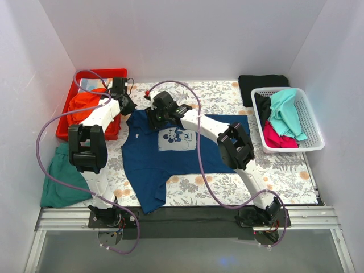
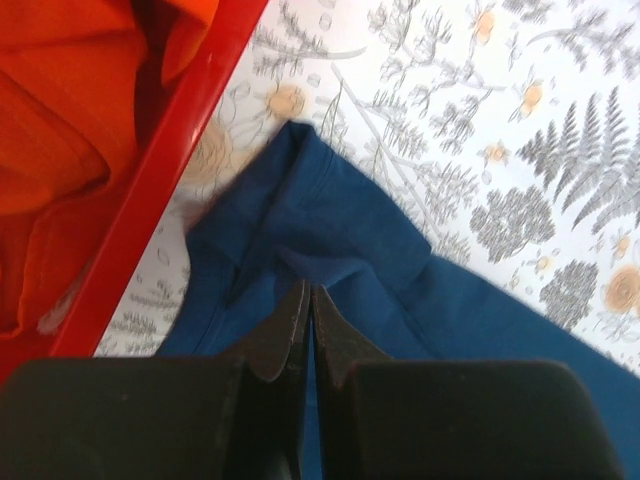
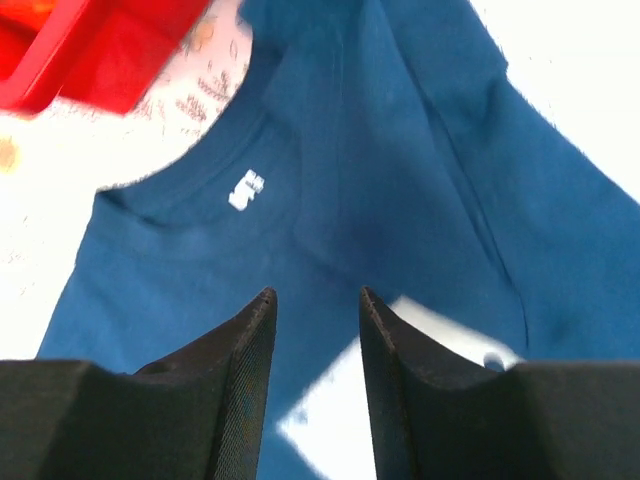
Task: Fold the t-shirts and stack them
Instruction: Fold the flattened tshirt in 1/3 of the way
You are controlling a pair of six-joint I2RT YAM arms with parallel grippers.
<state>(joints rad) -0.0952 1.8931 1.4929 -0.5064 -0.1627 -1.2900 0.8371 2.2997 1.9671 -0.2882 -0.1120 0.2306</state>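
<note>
Navy t-shirt (image 1: 153, 162) lies spread on the floral surface (image 1: 273, 170), print side up, collar end near the red bin (image 1: 61, 126). Left hand (image 2: 308, 292) is closed tight, tips pinching a ridge of the shirt's cloth just beside the bin wall. Right hand (image 3: 316, 296) is open, jaws apart over the shirt just below the collar tag, gripping nothing. Turquoise shirt (image 1: 287, 114) and red-pink shirt (image 1: 276, 139) sit in the white basket (image 1: 314, 122), far right.
</note>
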